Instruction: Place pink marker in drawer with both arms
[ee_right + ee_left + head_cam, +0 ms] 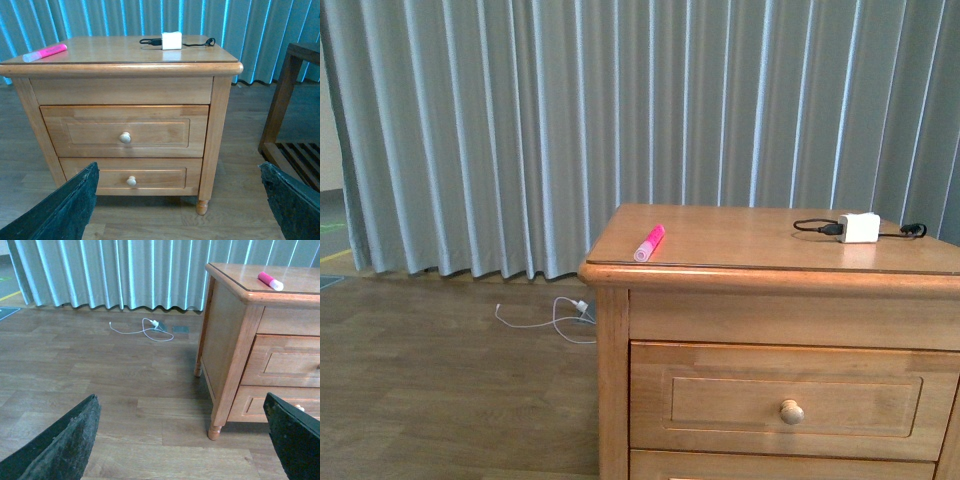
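The place looks like a furnished room in a home, perhaps a bedroom. Floor-length grey-blue pleated curtains (520, 120) cover the back wall and the floor (440, 390) is wood plank. A honey-coloured wooden dresser (222, 125) with a knobbed upper drawer (150, 131) carries a white charger (859, 227). A white cable (545, 322) lies on the floor.

Left gripper (180, 396): jaws spread wide, empty.
Left fingers (67, 445): two dark, scuffed tips, well apart.
Right gripper (178, 165): jaws spread wide, empty.
Right fingers (65, 210): two dark tips, well apart.
Arms: seen only through the wrist views.
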Action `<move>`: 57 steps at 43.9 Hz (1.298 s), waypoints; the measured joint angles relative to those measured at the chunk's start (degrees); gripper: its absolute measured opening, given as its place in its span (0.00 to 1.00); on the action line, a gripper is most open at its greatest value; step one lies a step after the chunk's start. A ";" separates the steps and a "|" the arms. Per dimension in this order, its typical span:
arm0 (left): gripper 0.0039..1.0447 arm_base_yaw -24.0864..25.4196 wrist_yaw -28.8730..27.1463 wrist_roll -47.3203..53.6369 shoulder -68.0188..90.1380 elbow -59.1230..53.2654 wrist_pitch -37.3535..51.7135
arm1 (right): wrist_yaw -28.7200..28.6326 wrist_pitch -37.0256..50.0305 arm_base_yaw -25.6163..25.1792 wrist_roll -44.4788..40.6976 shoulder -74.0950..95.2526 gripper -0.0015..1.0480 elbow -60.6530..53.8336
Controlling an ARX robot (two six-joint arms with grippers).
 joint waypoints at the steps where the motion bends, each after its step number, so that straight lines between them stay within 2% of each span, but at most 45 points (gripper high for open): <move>1: 0.94 0.02 0.00 0.00 0.00 0.02 0.00 | -0.02 0.00 0.00 0.00 0.00 0.92 0.00; 10: 0.94 0.00 0.00 0.00 0.00 0.00 0.00 | -0.02 0.00 0.00 0.00 0.00 0.92 0.00; 11: 0.94 0.00 0.00 0.00 0.00 0.00 0.00 | 0.85 -0.46 0.20 0.35 0.24 0.92 0.09; 14: 0.94 0.00 0.00 0.00 0.00 0.00 0.00 | 9.75 -9.53 2.62 4.17 5.81 0.92 3.56; 20: 0.94 0.00 0.00 0.00 0.00 0.00 0.00 | 11.47 -9.77 4.28 6.34 13.49 0.92 5.29; 23: 0.94 0.02 0.02 0.00 0.00 0.00 0.00 | 11.69 -6.93 6.08 6.29 17.70 0.92 6.60; 29: 0.94 0.00 0.02 0.00 0.00 0.00 0.00 | 12.04 4.79 10.54 7.78 34.93 0.92 10.03; 40: 0.94 0.02 0.00 0.00 0.00 0.02 0.00 | 15.56 23.21 15.43 7.58 61.61 0.92 16.06; 57: 0.94 0.00 0.00 0.00 0.00 0.02 0.00 | 17.57 34.99 19.02 6.27 95.62 0.92 35.06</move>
